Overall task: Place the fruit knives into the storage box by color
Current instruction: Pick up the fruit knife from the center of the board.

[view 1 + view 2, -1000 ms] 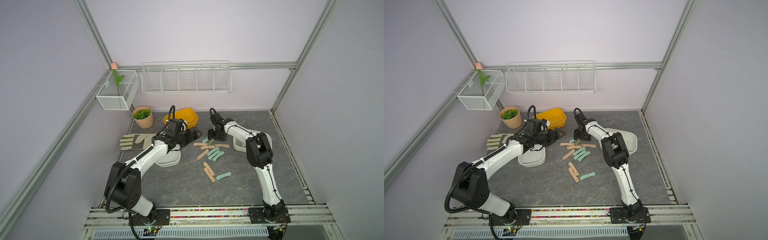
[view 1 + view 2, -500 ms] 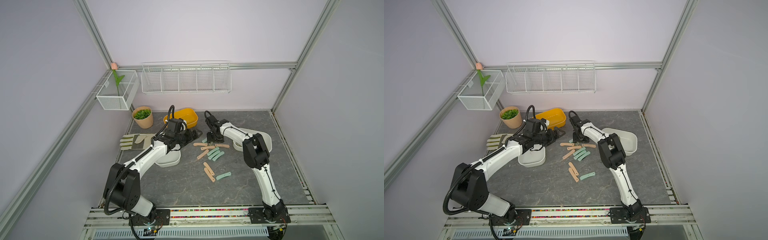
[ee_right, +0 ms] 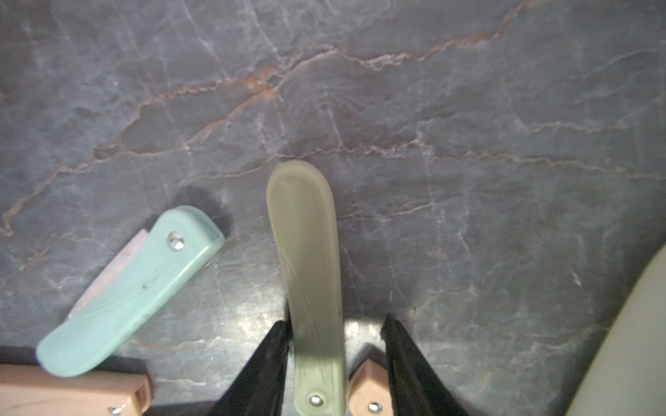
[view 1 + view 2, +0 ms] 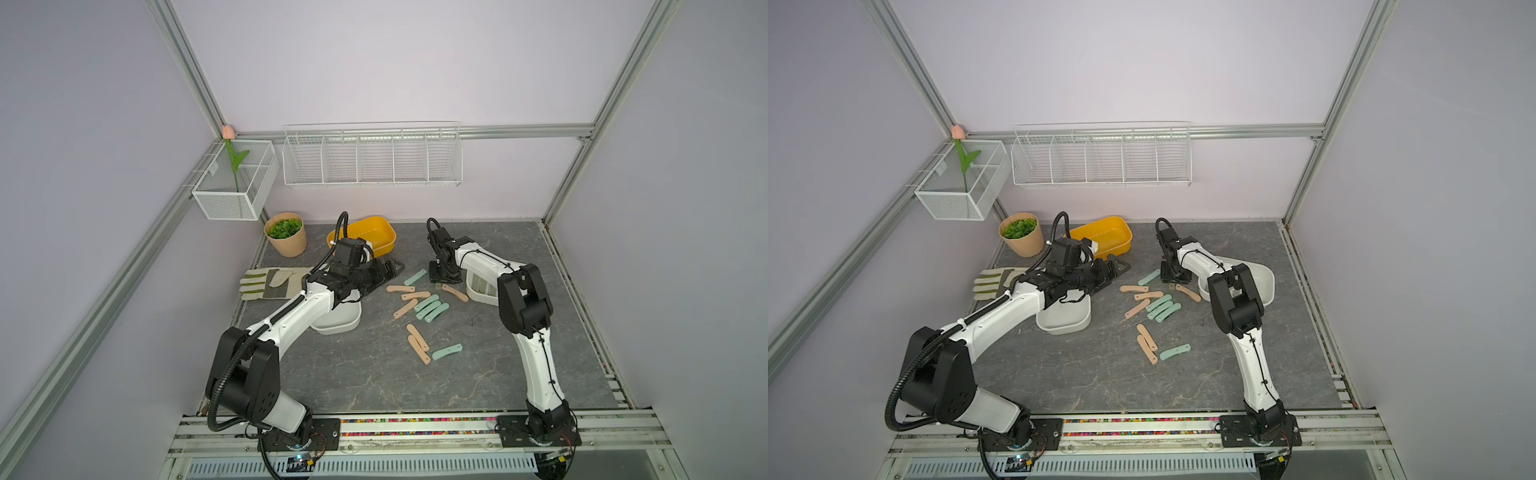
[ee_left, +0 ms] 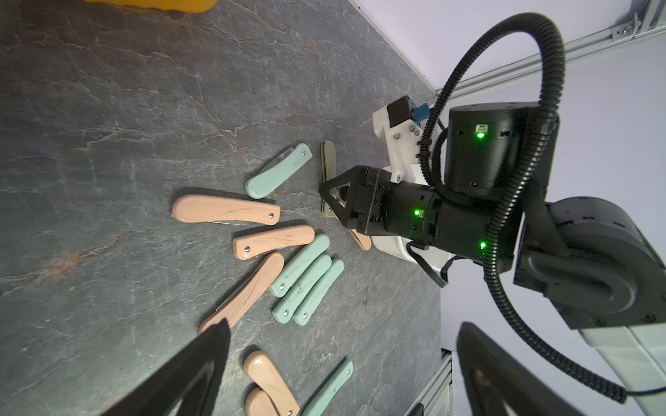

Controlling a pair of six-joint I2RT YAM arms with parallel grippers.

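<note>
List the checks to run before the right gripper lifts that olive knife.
1. Olive knife inside the right gripper: ok.
2. Both fingers touching it: not ok, one stands apart.
3. Nothing else between the fingers: not ok, a peach knife pokes in.
4. Mint knife outside the gripper: ok.
5. Left gripper open, away from it: ok.

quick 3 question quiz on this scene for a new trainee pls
1. True or false: the right tool straddles the olive knife.
2. The rearmost tub is: A red, B yellow, C blue.
3. How many mint knives lie side by side in the tight cluster?
Key: 1 true; 2 B; 3 three.
</note>
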